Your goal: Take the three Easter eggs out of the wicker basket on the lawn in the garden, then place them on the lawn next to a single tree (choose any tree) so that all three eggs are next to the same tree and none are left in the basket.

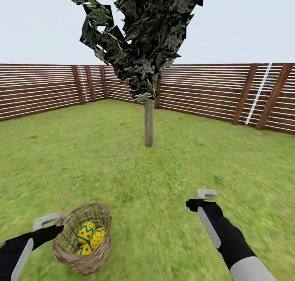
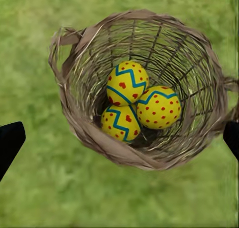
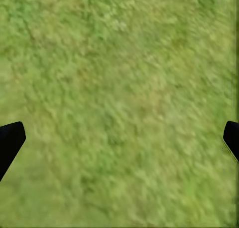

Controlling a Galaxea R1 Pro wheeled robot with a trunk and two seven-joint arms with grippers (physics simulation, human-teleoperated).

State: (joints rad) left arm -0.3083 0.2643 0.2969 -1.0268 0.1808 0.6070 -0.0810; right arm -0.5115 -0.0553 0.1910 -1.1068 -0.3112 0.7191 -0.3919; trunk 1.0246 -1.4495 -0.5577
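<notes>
Wicker basket (image 2: 144, 153) holds three Easter eggs (image 2: 158, 107) beneath spread left hand (image 2: 119, 138); right hand (image 3: 119, 138) spread.

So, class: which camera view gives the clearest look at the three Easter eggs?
The left wrist view: it looks straight down into the wicker basket at all three Easter eggs. The head view shows them small, through the open top. The right wrist view shows lawn.
</notes>
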